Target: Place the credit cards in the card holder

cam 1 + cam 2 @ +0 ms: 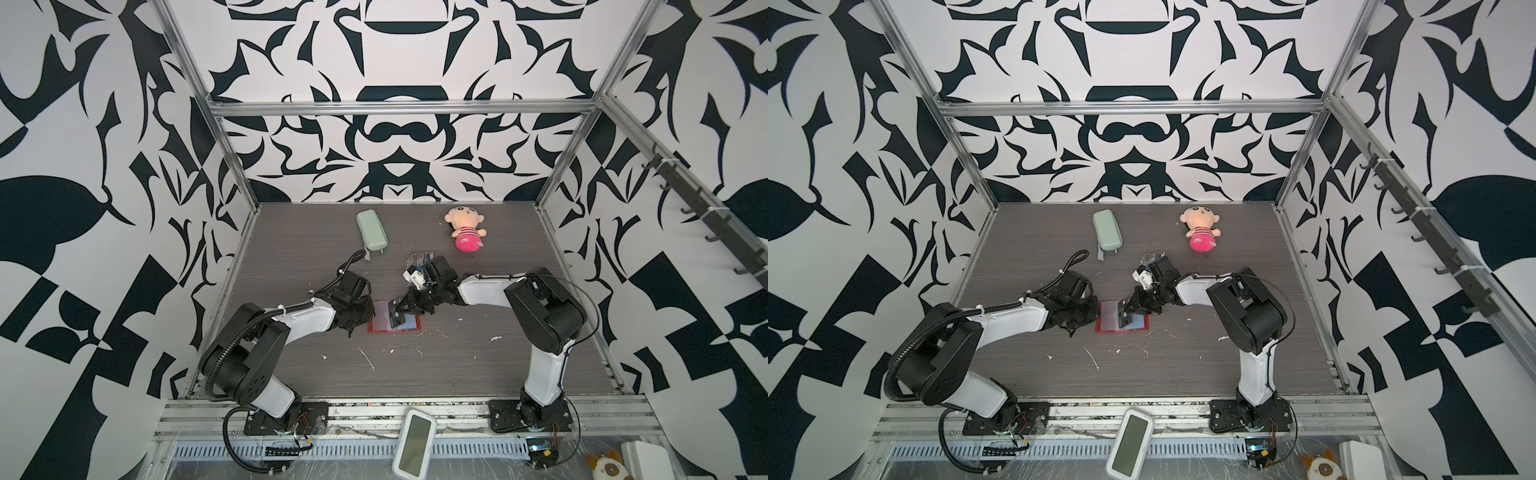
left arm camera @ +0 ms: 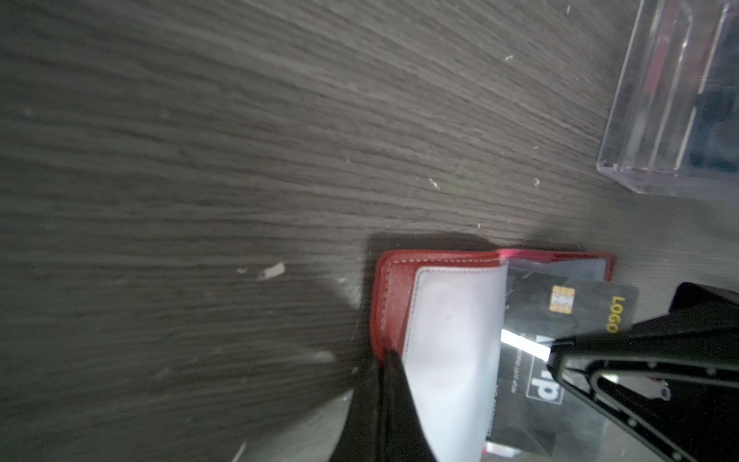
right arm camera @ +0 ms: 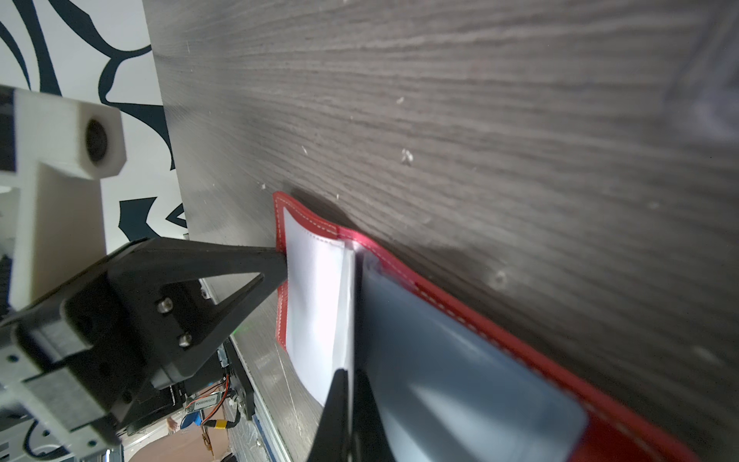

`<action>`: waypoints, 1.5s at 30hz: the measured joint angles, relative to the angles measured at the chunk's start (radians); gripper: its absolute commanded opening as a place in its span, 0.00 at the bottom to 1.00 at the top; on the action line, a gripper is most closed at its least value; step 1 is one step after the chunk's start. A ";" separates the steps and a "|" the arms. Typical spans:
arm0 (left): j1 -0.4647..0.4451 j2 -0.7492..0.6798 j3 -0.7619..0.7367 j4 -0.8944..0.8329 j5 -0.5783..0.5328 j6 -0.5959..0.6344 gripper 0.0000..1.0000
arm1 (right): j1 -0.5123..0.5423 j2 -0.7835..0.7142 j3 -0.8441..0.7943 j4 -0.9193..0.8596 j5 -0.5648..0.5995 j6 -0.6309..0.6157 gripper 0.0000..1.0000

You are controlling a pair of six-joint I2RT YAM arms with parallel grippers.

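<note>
The red card holder lies open on the table in both top views. My left gripper is shut on its left edge, and that flap sits slightly raised. A black credit card with a gold chip and "LOGO" is held in my shut right gripper. The card stands tilted over the holder's fold, its far edge against the clear sleeve. The holder's right half looks pale blue; whether a card lies there I cannot tell.
A clear acrylic box stands just behind the right gripper. Farther back lie a pale green case and a pink doll. A white device rests on the front rail. White specks dot the table.
</note>
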 measured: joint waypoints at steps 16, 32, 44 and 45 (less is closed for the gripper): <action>-0.002 -0.037 -0.027 -0.010 -0.018 -0.019 0.00 | 0.035 -0.099 -0.039 -0.003 0.085 0.000 0.00; -0.002 -0.042 -0.047 0.021 0.019 -0.023 0.00 | 0.035 -0.091 -0.066 0.081 0.107 0.045 0.00; -0.002 -0.042 -0.049 0.028 0.020 -0.029 0.00 | 0.035 -0.053 -0.076 0.124 0.102 0.079 0.00; -0.002 -0.042 -0.049 0.028 0.020 -0.030 0.00 | 0.035 -0.053 -0.076 0.124 0.102 0.079 0.00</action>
